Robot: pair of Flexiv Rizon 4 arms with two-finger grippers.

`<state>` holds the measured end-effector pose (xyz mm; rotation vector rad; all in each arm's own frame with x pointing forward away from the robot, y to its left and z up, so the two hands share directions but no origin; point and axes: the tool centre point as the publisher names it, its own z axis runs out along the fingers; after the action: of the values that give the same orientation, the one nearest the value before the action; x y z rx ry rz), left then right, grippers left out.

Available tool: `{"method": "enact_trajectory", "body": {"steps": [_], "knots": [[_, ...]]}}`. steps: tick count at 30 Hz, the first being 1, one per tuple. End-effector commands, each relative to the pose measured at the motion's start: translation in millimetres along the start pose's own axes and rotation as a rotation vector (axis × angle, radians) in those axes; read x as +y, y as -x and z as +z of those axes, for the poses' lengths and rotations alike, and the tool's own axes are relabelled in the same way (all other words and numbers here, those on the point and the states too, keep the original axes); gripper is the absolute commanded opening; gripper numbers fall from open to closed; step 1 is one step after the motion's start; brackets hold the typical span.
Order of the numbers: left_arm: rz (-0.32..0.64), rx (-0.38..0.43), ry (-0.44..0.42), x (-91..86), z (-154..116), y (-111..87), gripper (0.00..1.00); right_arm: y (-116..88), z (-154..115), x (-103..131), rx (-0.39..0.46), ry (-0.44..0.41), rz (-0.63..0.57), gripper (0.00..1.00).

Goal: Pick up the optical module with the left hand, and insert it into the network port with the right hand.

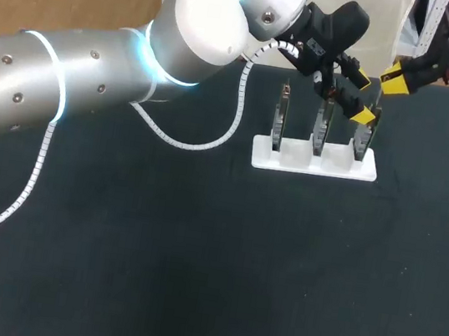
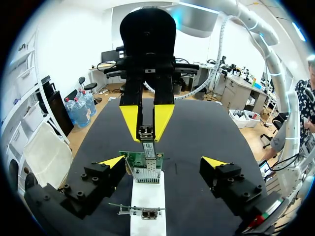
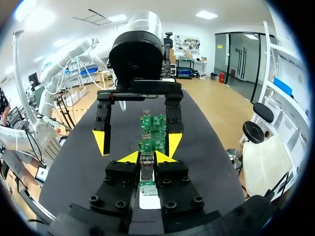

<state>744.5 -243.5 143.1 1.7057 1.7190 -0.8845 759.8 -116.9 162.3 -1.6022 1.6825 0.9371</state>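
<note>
- The right gripper [image 3: 146, 157] has its yellow tips clamped on the optical module [image 3: 146, 173], which is held just above the end board [image 2: 132, 158]
- The module's lower end sits at the mouth of the network port [image 2: 146, 174]; I cannot tell whether it has entered. If it goes in skewed it could jam in the cage or lever the board out of its slot
- The left gripper [image 2: 162, 161] is spread wide and holds nothing. Its fingers flank that board, close enough for the right gripper to knock them
- Only the left wrist view shows the module meeting the port, and both wrist views show the grip itself
- The head view shows the white holder [image 1: 314, 160] with all three boards, but the module is hidden there
</note>
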Motion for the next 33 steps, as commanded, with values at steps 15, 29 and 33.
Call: {"method": "enact_trajectory", "body": {"steps": [15,29,33], "knots": [[-0.002,0.005,-0.002,1.0,0,1.1,1.00,1,-3,0,-0.009,-0.013,0.007,1.00],[-0.002,0.005,-0.002,1.0,0,1.1,1.00,23,-29,-6,-0.171,0.015,-0.005,1.00],[-0.002,0.005,-0.002,1.0,0,1.1,1.00,27,-29,-4,-0.154,0.026,-0.033,0.39]]}}
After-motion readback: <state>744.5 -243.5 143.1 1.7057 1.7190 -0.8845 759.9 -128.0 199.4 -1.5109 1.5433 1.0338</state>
